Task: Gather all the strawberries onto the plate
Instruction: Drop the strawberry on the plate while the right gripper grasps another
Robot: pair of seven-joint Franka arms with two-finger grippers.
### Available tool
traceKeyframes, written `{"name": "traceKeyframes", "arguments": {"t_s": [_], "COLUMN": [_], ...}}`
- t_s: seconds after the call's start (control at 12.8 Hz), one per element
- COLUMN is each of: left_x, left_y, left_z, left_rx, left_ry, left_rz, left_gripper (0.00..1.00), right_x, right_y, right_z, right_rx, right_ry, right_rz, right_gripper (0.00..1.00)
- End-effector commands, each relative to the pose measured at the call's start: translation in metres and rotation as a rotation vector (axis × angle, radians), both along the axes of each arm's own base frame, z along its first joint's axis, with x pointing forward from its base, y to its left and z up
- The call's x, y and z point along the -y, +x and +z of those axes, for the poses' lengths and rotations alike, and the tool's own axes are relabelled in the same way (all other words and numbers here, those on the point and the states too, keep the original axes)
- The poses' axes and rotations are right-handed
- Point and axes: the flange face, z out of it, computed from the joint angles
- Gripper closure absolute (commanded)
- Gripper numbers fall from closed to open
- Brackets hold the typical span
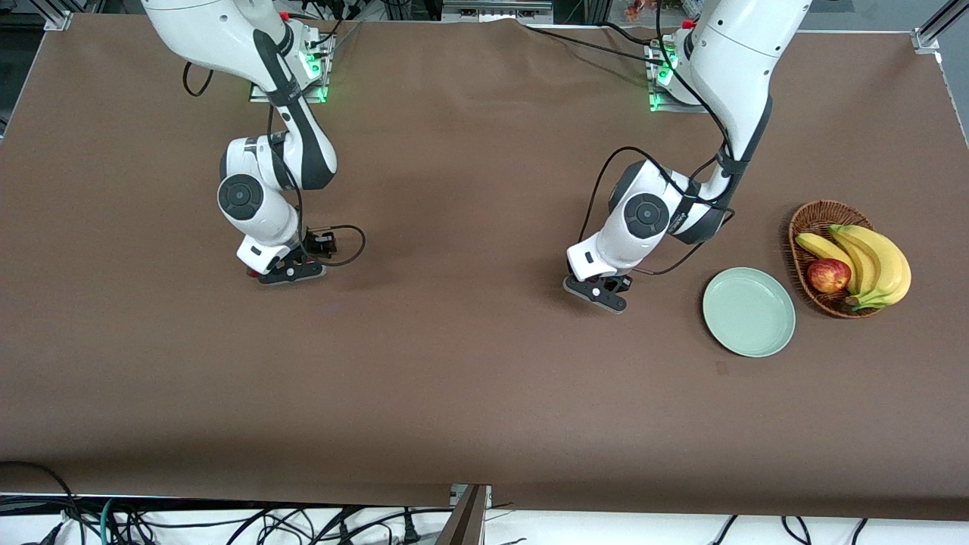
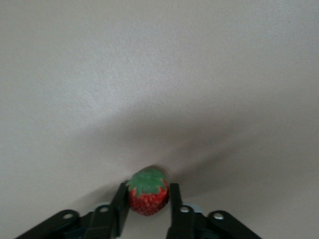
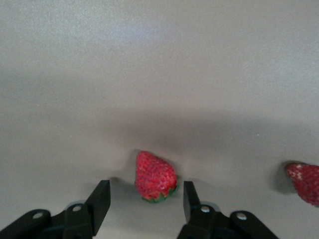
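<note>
In the left wrist view a strawberry (image 2: 148,195) with a green cap sits between both fingers of my left gripper (image 2: 148,189), which is closing on it, down at the brown cloth. In the front view the left gripper (image 1: 598,291) is low beside the mint-green plate (image 1: 749,311), toward the left arm's end. My right gripper (image 3: 146,185) stands open around a second strawberry (image 3: 155,177) lying on the cloth, with a gap on each side. A third strawberry (image 3: 305,182) lies beside it. The front view shows the right gripper (image 1: 291,271) low at the right arm's end.
A brown wicker basket (image 1: 808,219) holding bananas (image 1: 870,261) and a red-yellow apple (image 1: 828,275) stands next to the plate at the left arm's end. The brown cloth (image 1: 469,378) covers the table.
</note>
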Motion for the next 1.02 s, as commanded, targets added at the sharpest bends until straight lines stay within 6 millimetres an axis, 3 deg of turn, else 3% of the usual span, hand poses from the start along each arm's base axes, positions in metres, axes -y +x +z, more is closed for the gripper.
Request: {"name": "traceKeyframes", "arguments": {"t_s": [0.0,0.16,0.31,0.55,0.78,0.94], "left_x": [-0.001,-0.012,-0.038,-0.111,-0.218,-0.286], "left_y": [0.009,0.015,0.031,0.061,0.078,0.083], "left_z": [0.037,0.069,0.099,0.132,0.113,0.082], "left_rx": [0.057,0.048,-0.003,-0.134,-0.194,-0.199], "left_ry": [0.003,0.024,0.06,0.096,0.056,0.019], "left_rz": [-0.025,-0.02,-0.072,-0.234,-0.411,-0.49], "left_gripper": [1.0,1.0,1.0,1.0,1.0,1.0], "right_x": [0.016,0.021,0.02,0.018,0.015,0.01], "right_y": [-0.002,0.002,0.001,0.0,0.003,0.007], "right_z": [0.004,0.003,0.0,-0.001,-0.002,0.001], "right_rx": [0.023,0.031,0.029,0.025,0.032,0.039], "right_ry": [0.014,0.014,0.013,0.028,0.03,0.034], "right_rz": [0.011,0.012,0.011,-0.009,-0.009,-0.013], "right_gripper": [0.39,0.39,0.44,0.56,0.82,0.88]}}
